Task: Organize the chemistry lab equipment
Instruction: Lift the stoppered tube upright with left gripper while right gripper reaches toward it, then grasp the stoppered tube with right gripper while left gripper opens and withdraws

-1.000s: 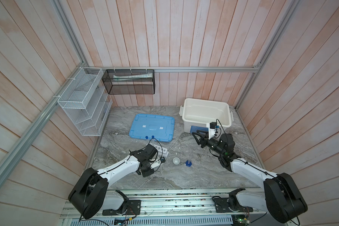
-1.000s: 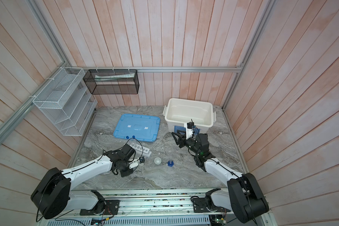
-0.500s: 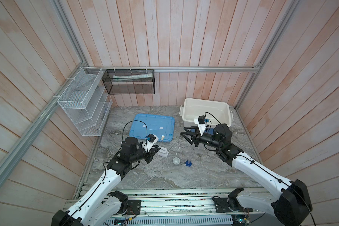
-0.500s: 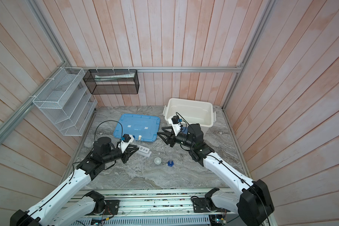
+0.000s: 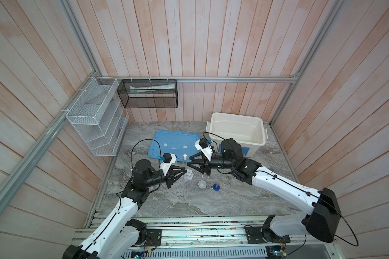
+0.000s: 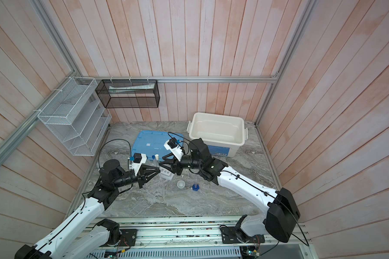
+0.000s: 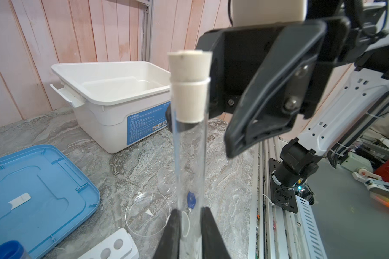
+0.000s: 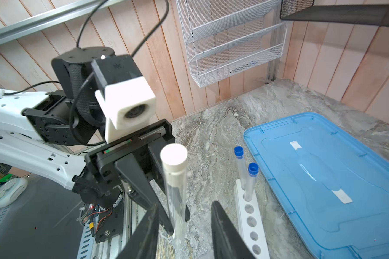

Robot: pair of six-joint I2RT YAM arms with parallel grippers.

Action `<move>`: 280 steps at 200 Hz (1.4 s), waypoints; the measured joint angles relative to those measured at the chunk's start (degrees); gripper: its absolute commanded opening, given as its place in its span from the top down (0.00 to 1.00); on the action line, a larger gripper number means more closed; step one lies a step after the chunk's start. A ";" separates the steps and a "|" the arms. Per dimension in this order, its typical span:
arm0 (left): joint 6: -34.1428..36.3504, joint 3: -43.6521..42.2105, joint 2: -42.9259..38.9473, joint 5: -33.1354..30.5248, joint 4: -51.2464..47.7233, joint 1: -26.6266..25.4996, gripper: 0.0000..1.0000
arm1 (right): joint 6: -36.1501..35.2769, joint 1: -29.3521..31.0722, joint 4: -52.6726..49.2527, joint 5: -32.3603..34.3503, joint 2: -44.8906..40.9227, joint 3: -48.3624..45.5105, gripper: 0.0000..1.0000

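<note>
Gripping one white-capped test tube (image 7: 190, 145) low on its glass, the left gripper (image 7: 190, 212) had both fingers pressed against the tube's sides and held it upright above the middle of the surface (image 5: 189, 201). We saw the right gripper (image 8: 185, 206) facing it with jaws apart, one finger on each side of the same tube. A clear gap showed between the glass and one finger (image 8: 222, 224); whether the opposite finger touched the tube we could not tell.

Just beside the tube stood one white rack (image 8: 248, 215) with six holes. Two blue-capped test tubes (image 8: 240, 166) stood upright in the two holes at one end, and four holes were empty.

Toward the front edge from the rack we counted one small white round dish (image 5: 202, 184). Near it, toward the right edge, sat one small blue hexagonal-based piece (image 5: 216, 187), the two not touching. One clear shallow dish (image 7: 144, 224) lay near the rack.

One blue lid (image 5: 173, 143) lay flat toward the back edge, and one open white bin (image 7: 99, 125) sat in the back right corner. On the walls hung one white wire basket (image 5: 94, 121) and one black wire basket (image 5: 148, 94).
</note>
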 measured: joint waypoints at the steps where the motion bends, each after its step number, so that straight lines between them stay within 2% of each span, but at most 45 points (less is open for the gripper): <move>1: -0.02 0.00 -0.02 0.02 0.02 0.00 0.92 | 0.00 0.04 -0.04 0.00 0.09 0.07 0.63; 59: -0.48 -0.31 -1.01 1.22 0.31 0.15 0.92 | 0.02 2.19 -0.52 -0.81 2.97 3.72 0.70; 121: -0.74 -0.61 -1.42 1.11 0.26 0.26 0.91 | -0.07 2.67 -0.26 -1.55 4.28 4.63 0.90; 136: -0.74 -0.61 -1.42 0.81 0.26 0.26 0.83 | -0.07 2.67 -0.26 -1.36 4.28 4.63 0.94; 160: 0.15 -0.61 -1.55 -0.96 0.28 0.13 0.56 | 0.17 2.67 -0.17 -0.76 4.28 4.63 0.99; 176: -0.22 -0.63 -1.75 -2.64 0.20 0.15 0.47 | 0.26 2.67 0.04 0.33 4.28 4.63 0.99; 197: 0.44 -0.66 -2.84 -5.60 -0.11 0.15 0.39 | 0.26 2.69 0.98 3.52 4.26 4.46 0.98; 217: 1.25 -0.66 -5.31 -10.12 -0.59 0.15 0.36 | 0.22 2.69 2.60 8.26 4.22 3.39 0.97; 245: 1.88 -0.35 -9.62 -20.81 -2.12 0.15 0.35 | 0.31 2.67 7.02 15.85 4.74 0.74 0.96; 280: 2.34 0.13 -13.05 -34.32 -4.11 0.15 0.35 | 1.95 2.67 18.86 23.28 10.25 -2.56 0.95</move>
